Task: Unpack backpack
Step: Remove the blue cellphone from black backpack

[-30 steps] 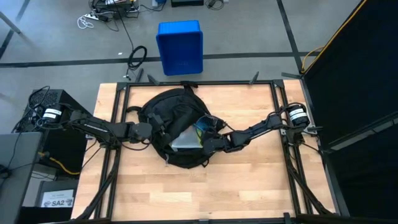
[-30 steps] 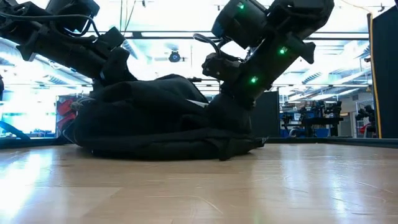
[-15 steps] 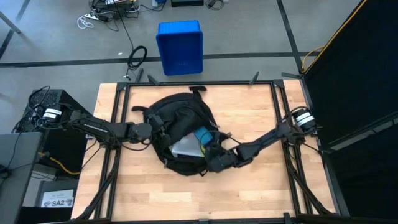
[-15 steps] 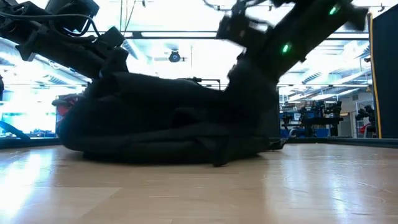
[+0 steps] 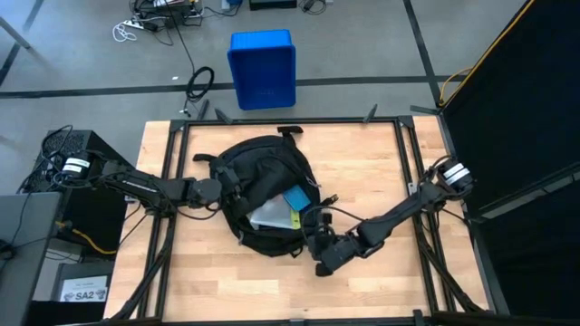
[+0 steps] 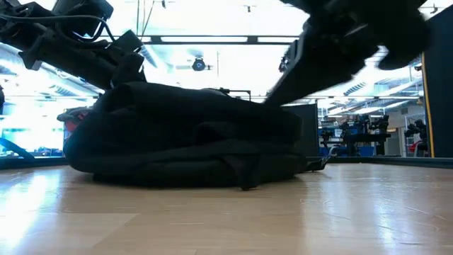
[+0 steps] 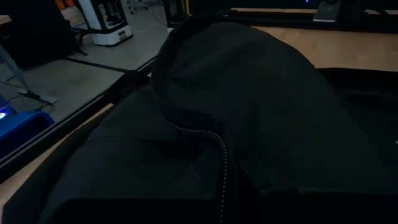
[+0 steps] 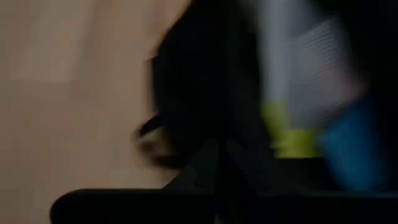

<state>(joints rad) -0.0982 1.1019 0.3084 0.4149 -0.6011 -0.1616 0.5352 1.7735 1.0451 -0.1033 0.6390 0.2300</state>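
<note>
My left gripper (image 5: 228,184) reaches in from the left, arm stretched low; my right gripper (image 5: 319,243) hangs bent-armed, near the front.

A robotics lab: a framed wooden table (image 5: 362,281) on grey concrete floor (image 5: 362,45), loose cables (image 5: 154,23), and equipment racks (image 6: 361,134) behind.

Backpack (image 5: 258,177): black, lying open mid-tabletop (image 5: 362,281); a white flat item (image 5: 270,215) and a blue item (image 5: 294,199) show in its opening.
Left gripper (image 5: 227,187): at the backpack's left edge, touching the fabric.
Right gripper (image 5: 316,237): over the backpack's lower right edge.
Blue bin (image 5: 262,67): on the floor beyond the tabletop.
</note>
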